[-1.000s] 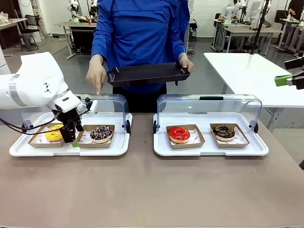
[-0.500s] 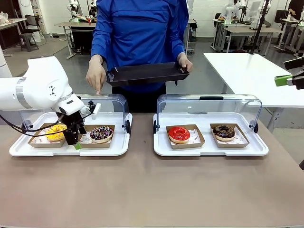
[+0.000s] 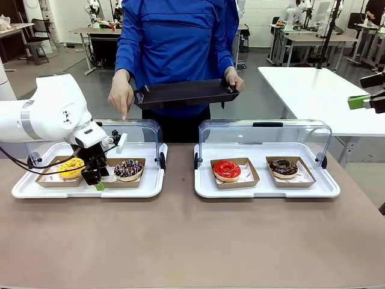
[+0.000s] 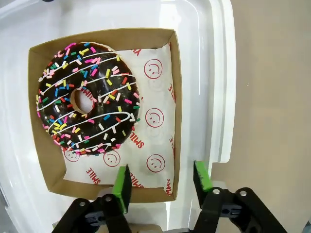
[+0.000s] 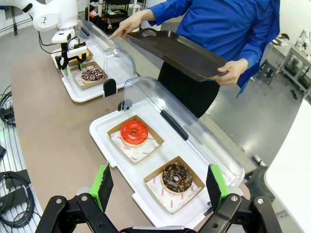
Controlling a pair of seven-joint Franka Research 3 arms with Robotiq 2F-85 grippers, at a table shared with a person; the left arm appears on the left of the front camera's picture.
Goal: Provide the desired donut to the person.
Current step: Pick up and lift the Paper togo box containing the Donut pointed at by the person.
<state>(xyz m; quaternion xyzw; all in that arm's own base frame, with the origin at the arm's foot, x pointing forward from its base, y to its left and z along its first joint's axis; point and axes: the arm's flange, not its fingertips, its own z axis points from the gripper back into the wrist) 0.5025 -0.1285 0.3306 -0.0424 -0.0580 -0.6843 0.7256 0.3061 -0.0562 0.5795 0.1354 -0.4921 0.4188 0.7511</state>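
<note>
A chocolate donut with coloured sprinkles point(image 4: 85, 99) lies in a brown cardboard tray point(image 4: 172, 97) inside the left white case point(image 3: 150, 183). My left gripper point(image 4: 162, 174) is closing over the tray's near corner, its green pads astride the tray's side wall and apart from the donut. From the front, this gripper point(image 3: 95, 180) sits between the yellow donut point(image 3: 71, 167) and the sprinkled donut point(image 3: 128, 168). The person point(image 3: 177, 42), in blue, points a finger point(image 3: 124, 113) down at the left case and holds a black tray point(image 3: 186, 93). My right gripper point(image 5: 159, 187) is open, high above the right case.
The right white case point(image 3: 264, 189) holds a red-glazed donut point(image 3: 227, 169) and a dark chocolate donut point(image 3: 283, 167). Both clear lids point(image 3: 264, 135) stand raised at the far side. A brown tabletop point(image 3: 180, 241) stretches in front of the cases.
My left gripper has sunk a little lower at the near corner of the sprinkled donut's tray. The person and the right arm have held still.
</note>
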